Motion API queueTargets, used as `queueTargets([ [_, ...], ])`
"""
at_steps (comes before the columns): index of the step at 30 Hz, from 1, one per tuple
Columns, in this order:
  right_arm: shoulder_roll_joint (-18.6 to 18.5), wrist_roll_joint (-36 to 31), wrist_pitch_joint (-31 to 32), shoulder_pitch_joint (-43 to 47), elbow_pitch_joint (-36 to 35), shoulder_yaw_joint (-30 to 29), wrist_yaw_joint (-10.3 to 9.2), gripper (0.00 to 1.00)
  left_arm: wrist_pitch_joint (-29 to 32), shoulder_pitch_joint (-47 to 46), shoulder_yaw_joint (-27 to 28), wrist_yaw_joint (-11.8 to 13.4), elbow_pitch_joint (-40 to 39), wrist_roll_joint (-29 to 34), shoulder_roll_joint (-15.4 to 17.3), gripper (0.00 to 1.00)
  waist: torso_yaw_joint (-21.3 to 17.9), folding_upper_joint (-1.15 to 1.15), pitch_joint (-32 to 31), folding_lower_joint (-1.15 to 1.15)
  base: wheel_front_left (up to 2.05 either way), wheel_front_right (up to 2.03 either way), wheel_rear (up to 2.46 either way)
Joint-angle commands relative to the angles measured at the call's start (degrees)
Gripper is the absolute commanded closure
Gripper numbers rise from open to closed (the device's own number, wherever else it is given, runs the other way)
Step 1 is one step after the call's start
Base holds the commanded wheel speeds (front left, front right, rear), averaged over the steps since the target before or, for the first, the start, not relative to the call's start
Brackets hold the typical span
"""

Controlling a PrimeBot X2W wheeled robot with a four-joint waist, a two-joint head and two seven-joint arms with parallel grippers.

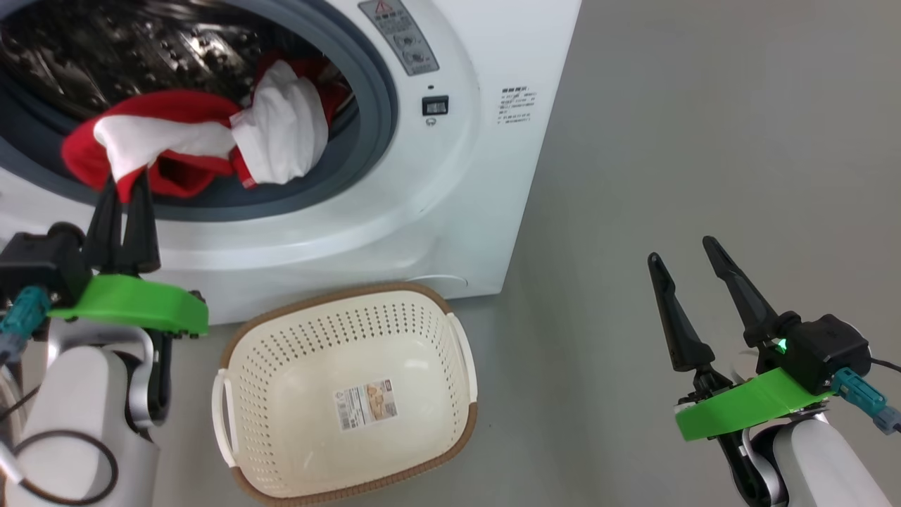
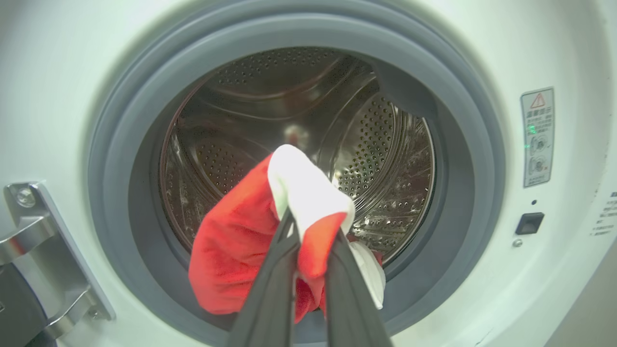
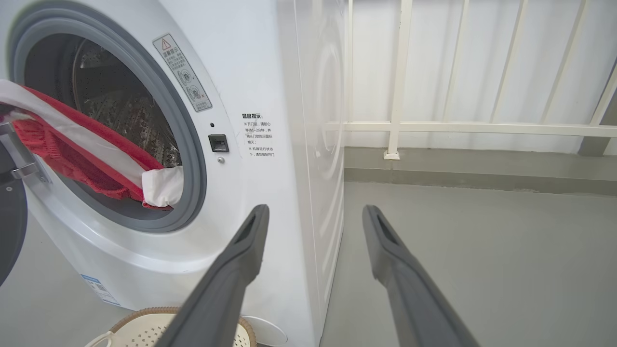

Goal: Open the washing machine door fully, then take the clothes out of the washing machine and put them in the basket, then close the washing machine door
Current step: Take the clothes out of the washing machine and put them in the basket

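The left gripper (image 1: 127,179) and the right gripper (image 1: 681,249) each have two long, tapering dark fingers (image 1: 676,317) set in a black block (image 1: 35,264). Under each block sits a bright green bracket (image 1: 134,303), with a teal connector (image 1: 24,310) at the side. The forearms (image 1: 77,415) are pale. A thin black cable (image 1: 67,433) loops across the left one, and a small green light (image 1: 781,345) glows on the right block.

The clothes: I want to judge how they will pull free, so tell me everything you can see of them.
The clothes are soft red and white fabric, bunched and creased, with a crinkled red edge. They hang out of the steel drum over the grey rubber ring of the washing machine. The left hand is shut on a red-and-white fold at their left end; a white part sags against the ring's right side. None of them lies in the basket below.
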Motion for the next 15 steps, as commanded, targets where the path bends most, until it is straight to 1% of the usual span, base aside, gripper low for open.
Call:
queueTargets([
  [1,-0.19,0.5,-0.36,0.91,-1.26,0.92,0.28,0.0,-0.38,0.79,1.71,0.28,-3.1,-0.52,1.72,1.0,-0.03,0.0,-1.41,0.0,0.0,0.0,0.0],
  [12,0.05,0.55,-0.36,1.8,-0.96,0.54,0.28,0.0,4.05,5.93,0.66,1.99,-16.73,-0.61,1.59,1.0,0.04,0.0,-4.21,0.0,0.0,0.0,0.0],
  [13,0.05,0.55,-0.36,1.8,-0.96,0.54,0.28,0.0,4.05,5.93,0.66,1.99,-16.73,-0.61,1.59,1.0,0.04,0.0,-4.21,0.0,0.0,0.0,0.0],
  [15,0.1,0.6,-0.36,1.94,-0.84,0.56,0.28,0.0,4.78,6.81,0.43,2.35,-19.2,-0.62,1.46,1.0,0.12,0.0,-4.86,0.0,0.0,0.0,0.0],
])
